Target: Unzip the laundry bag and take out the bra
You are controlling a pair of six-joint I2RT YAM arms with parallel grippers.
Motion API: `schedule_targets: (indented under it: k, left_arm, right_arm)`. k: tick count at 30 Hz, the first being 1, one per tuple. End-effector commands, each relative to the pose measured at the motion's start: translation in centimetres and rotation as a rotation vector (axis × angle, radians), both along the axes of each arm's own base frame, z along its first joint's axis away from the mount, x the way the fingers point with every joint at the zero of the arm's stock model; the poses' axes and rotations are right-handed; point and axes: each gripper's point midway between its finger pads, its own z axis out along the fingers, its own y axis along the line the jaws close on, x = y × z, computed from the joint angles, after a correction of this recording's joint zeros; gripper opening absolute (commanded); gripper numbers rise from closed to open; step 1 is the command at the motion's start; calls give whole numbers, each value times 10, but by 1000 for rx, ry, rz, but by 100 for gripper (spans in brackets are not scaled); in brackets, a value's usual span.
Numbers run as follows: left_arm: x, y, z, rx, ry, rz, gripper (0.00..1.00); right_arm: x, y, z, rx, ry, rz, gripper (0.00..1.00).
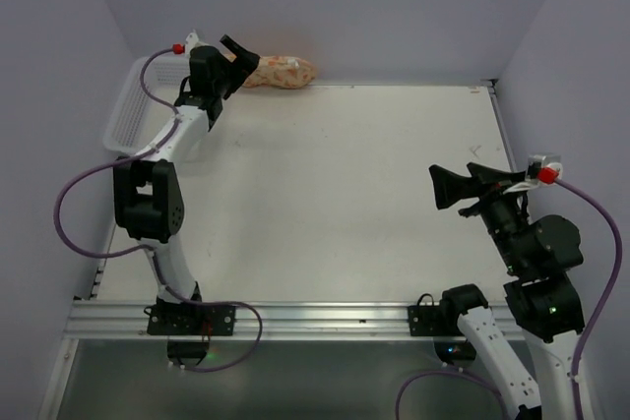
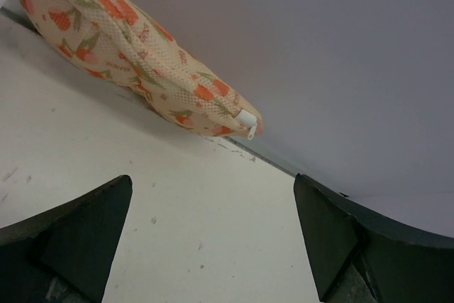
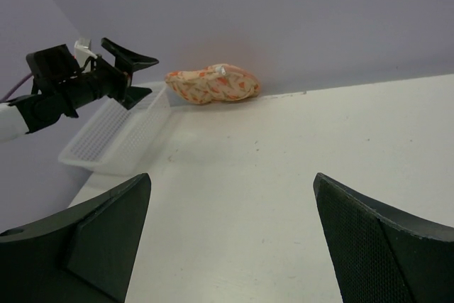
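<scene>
The laundry bag [image 1: 283, 73], a cream-peach pouch with orange print, lies against the back wall left of centre. It also shows in the left wrist view [image 2: 135, 54] with a small white zipper pull [image 2: 247, 122] at its right end, and in the right wrist view [image 3: 213, 84]. It looks zipped shut. The bra is hidden. My left gripper [image 1: 236, 54] is open and empty, just left of the bag and close to it. My right gripper [image 1: 455, 184] is open and empty, raised at the right side, far from the bag.
A white plastic lattice basket [image 1: 133, 110] stands at the back left corner, beside the left arm; it also shows in the right wrist view [image 3: 117, 133]. Walls close the table at back, left and right. A metal rail [image 1: 295, 320] runs along the near edge.
</scene>
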Motion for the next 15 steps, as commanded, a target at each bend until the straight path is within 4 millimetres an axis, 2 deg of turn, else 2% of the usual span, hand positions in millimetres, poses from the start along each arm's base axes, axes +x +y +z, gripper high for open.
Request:
schedule_targets:
  k: [1, 3, 4, 6, 10, 15]
  left_arm:
    - [29, 7, 16, -54, -101, 55, 100]
    - [39, 11, 10, -47, -110, 71, 100]
    - [46, 11, -7, -45, -89, 73, 100]
    - [55, 11, -11, -67, -108, 77, 99]
    - [73, 9, -33, -96, -130, 82, 98]
    - [88, 10, -42, -109, -156, 99, 97]
  right_arm:
    - [3, 0, -14, 23, 56, -10, 99]
    - [1, 0, -16, 23, 59, -7, 99]
    - [1, 0, -17, 22, 62, -4, 99]
    - [-1, 2, -19, 22, 67, 9, 99]
    - [-5, 7, -25, 19, 78, 40, 99]
    - [-6, 12, -37, 26, 108, 66, 99]
